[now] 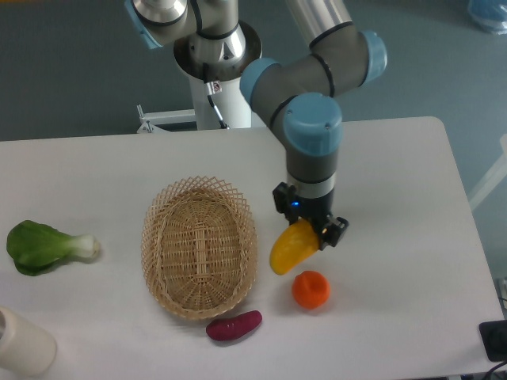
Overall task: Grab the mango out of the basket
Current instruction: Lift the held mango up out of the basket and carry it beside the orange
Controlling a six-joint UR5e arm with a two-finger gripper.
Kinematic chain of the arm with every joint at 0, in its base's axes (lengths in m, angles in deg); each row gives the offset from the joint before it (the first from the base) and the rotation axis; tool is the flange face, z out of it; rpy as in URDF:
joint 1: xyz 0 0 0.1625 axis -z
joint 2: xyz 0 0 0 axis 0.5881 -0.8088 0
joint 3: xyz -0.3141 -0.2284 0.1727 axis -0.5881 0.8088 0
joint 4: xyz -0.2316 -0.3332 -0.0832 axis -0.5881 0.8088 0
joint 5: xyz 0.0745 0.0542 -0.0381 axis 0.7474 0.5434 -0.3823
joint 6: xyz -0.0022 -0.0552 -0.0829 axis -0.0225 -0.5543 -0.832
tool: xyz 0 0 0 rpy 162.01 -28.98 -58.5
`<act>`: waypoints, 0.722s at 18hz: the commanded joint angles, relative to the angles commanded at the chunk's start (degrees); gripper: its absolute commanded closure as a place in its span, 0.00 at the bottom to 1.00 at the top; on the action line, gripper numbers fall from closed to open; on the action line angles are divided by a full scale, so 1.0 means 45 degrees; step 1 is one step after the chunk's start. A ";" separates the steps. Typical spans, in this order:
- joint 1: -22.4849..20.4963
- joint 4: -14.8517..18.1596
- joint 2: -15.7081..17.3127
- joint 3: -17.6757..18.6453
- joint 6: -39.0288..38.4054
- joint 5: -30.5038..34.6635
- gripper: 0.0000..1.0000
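The yellow-orange mango (290, 247) hangs in the air to the right of the basket, its tapered end pointing down-left, just above the round orange. My gripper (311, 230) is shut on the mango's upper right end. The oval wicker basket (199, 246) lies on the white table with nothing inside it.
A round orange (310, 289) sits right under the mango. A dark purple sweet potato (234, 324) lies by the basket's front rim. A green bok choy (46, 246) is at the left edge, and a white bottle (22, 344) at the front left corner.
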 joint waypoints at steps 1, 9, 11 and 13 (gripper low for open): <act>-0.0040 0.0000 -0.0020 -0.0039 0.0000 0.0000 0.54; -0.0548 -0.0039 -0.0117 0.0058 0.1055 0.0039 0.54; -0.0529 -0.0078 -0.0117 0.0078 0.1036 0.0039 0.54; -0.0529 -0.0097 -0.0117 0.0136 0.1036 0.0058 0.54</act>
